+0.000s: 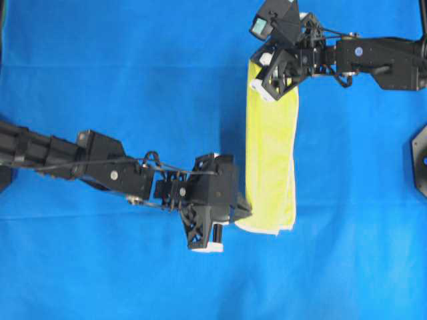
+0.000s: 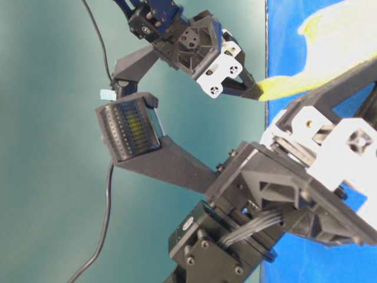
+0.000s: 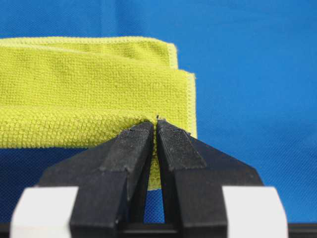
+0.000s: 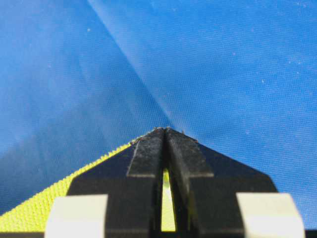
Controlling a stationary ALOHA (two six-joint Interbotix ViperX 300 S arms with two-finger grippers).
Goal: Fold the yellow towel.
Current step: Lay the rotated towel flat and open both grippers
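Closest, in the left wrist view: left gripper (image 3: pixel 156 124) clamped tight on the near hem of the yellow towel (image 3: pixel 94 89), jaws pressed together with only a thin edge of terry caught between the tips. Just beyond those tips, stacked folded layers, an upper flap lying a little short of the lower hem. Beneath and all around, blue cloth (image 3: pixel 247 59).

Risk here: such a shallow bite, so likely to slip free under any pull away from the far end, or to hold one layer alone and let the others peel and sag, spoiling the aligned edges.

Farther along, seen from overhead: towel (image 1: pixel 270 147) stretched as a long narrow strip from the left gripper (image 1: pixel 243 212) away to the right gripper (image 1: pixel 261 85).

At that far end: right gripper (image 4: pixel 165 131) pinched shut on the opposite hem, a sliver of yellow showing between the jaws, cloth running back beneath them.

Second risk: uneven travel of the two ends, hence twisting, a skewed crease, or the blue cloth dragged into a ridge.
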